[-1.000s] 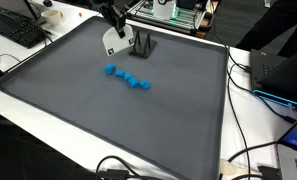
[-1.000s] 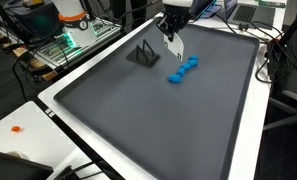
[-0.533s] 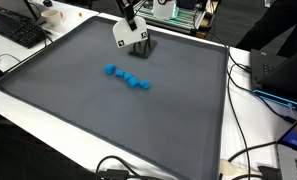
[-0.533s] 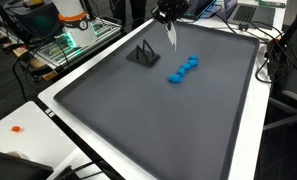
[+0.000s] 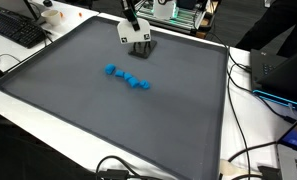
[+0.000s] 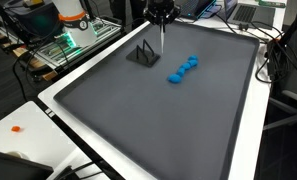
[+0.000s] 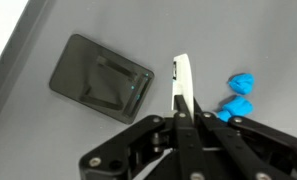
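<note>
My gripper (image 7: 185, 112) is shut on a thin white flat card (image 7: 183, 82), seen edge-on in the wrist view. In both exterior views the card (image 5: 133, 32) (image 6: 163, 40) hangs below the gripper (image 5: 128, 14) (image 6: 161, 16), just above and beside a small black stand (image 5: 142, 46) (image 6: 142, 53). The stand (image 7: 101, 77) lies left of the card in the wrist view. A row of blue blocks (image 5: 127, 77) (image 6: 182, 69) (image 7: 238, 95) lies on the dark grey mat (image 5: 108, 120) (image 6: 158, 120), apart from the gripper.
The mat has a raised dark border (image 5: 228, 90) (image 6: 58, 100). A keyboard (image 5: 16, 30) and cables (image 5: 258, 70) lie outside it. Electronics and a green-lit rack (image 6: 73, 35) stand beside the table. A small orange item (image 6: 16, 128) lies on the white table edge.
My gripper has carried the white card a little way toward the black stand and turned it; it now hangs right by the stand. The blue blocks and stand have not moved.
</note>
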`<state>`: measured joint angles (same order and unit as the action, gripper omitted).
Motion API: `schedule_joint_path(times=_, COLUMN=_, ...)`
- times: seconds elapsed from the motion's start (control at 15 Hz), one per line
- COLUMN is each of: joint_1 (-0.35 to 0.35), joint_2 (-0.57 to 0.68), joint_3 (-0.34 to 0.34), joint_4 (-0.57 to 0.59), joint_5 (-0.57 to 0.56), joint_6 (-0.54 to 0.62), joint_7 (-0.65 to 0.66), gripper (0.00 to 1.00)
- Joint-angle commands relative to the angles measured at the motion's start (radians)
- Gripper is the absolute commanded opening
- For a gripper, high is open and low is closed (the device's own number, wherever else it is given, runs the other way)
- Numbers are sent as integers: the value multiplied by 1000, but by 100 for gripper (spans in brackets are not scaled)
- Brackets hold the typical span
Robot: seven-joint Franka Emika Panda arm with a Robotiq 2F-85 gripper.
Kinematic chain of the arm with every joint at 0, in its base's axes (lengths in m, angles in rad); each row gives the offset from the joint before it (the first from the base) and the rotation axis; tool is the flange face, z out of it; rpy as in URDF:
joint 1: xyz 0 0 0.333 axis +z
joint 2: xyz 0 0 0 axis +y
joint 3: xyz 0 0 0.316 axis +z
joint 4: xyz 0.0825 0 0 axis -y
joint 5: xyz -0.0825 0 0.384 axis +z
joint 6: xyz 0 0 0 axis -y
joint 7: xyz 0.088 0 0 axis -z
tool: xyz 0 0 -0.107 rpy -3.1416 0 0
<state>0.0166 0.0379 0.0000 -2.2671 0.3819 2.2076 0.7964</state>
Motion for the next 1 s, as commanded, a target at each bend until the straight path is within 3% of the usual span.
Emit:
schedule_joint_path(times=0.0, joint_1=5, joint_2=-46, joint_3=7, joint_4=-88, joint_5=17, joint_6=55, joint_7=81, gripper=1)
schedule_joint_path(times=0.93, joint_1=17, joint_2=-36, joint_3=31, joint_4=-243, joint_5=84, joint_6=250, joint_7=224, gripper=1)
